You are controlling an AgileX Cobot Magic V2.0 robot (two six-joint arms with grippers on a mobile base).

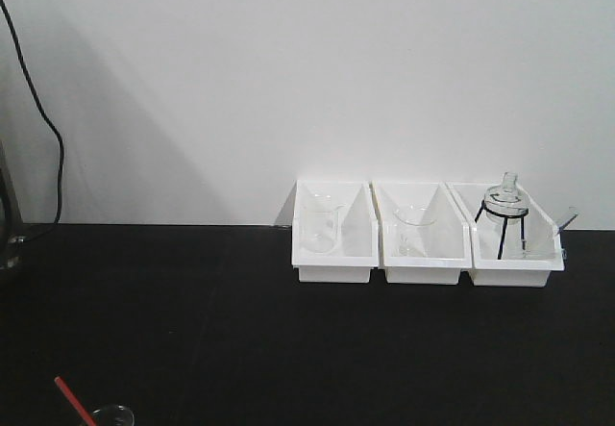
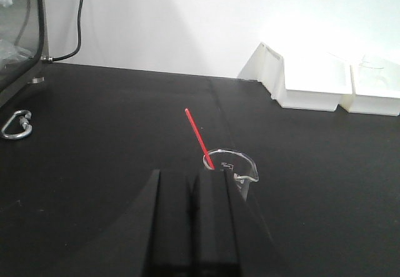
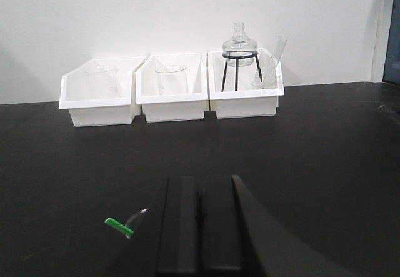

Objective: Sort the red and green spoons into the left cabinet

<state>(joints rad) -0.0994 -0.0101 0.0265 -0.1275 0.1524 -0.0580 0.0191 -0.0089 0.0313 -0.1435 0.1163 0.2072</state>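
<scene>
The red spoon (image 2: 199, 136) stands tilted in a small glass beaker (image 2: 237, 167), its slim handle pointing up and to the left. My left gripper (image 2: 190, 178) is shut with nothing in it, just in front of that beaker and hiding its near side. In the front view only the red spoon's handle (image 1: 69, 395) shows, at the bottom left. In the right wrist view the green spoon (image 3: 119, 226) pokes over a glass rim (image 3: 140, 214) to the left of my right gripper (image 3: 200, 191), which is shut and holds nothing. The left cabinet is partly in view.
Three white bins (image 1: 333, 270) of glassware line the back wall on the black table (image 1: 288, 349); the right one holds a flask on a black tripod (image 1: 504, 216). A metal carabiner (image 2: 17, 125) lies at the left, near a grey upright frame (image 2: 41, 20) and a black cable (image 2: 78, 20).
</scene>
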